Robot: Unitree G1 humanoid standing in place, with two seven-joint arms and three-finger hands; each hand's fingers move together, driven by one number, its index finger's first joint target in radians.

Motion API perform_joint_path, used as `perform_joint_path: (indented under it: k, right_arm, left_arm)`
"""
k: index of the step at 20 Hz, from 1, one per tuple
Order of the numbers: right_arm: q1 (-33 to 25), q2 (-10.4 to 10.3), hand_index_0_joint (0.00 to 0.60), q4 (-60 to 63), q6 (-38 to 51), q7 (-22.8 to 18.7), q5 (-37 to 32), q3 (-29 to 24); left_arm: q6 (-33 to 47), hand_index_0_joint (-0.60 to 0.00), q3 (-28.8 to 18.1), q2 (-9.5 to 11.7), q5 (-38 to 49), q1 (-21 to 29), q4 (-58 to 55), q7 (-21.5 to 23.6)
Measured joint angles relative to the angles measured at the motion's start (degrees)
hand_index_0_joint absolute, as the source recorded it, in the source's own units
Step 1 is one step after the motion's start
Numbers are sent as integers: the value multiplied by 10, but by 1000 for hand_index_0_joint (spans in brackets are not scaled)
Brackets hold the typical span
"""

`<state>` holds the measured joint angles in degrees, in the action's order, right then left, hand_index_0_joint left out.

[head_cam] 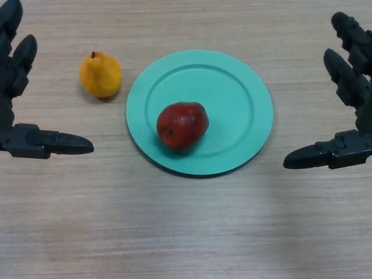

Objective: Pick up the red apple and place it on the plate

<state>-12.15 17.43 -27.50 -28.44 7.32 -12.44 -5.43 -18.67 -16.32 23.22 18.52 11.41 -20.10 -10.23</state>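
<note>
Although the task calls for the red apple [182, 125] to be placed on the plate [244, 75], it is already seen lying on that plate, in its front-left part and inside the rim. The fruit is judged to be firm, smooth-skinned and fairly light, likely to roll and to slip under a shallow pinch; it would best be taken across its broad middle, thumb on one side and fingers on the other. Its long axis is seen to run from the plate's front-left toward its centre, the narrower end toward the centre. A yellow pear [100, 74] is seen just left of the plate. The left hand [17, 104] is held spread, well left of the plate; the right hand [349, 116] is likewise spread, well right of it. Nothing is held.
</note>
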Motion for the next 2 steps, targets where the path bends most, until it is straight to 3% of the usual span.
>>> perform_joint_path:
  k: [2]
  right_arm:
    - [1, 0, 0, 0, 0, 3, 0, 0]
  left_arm:
    - [2, 0, 1, 0, 0, 0, -2, 0]
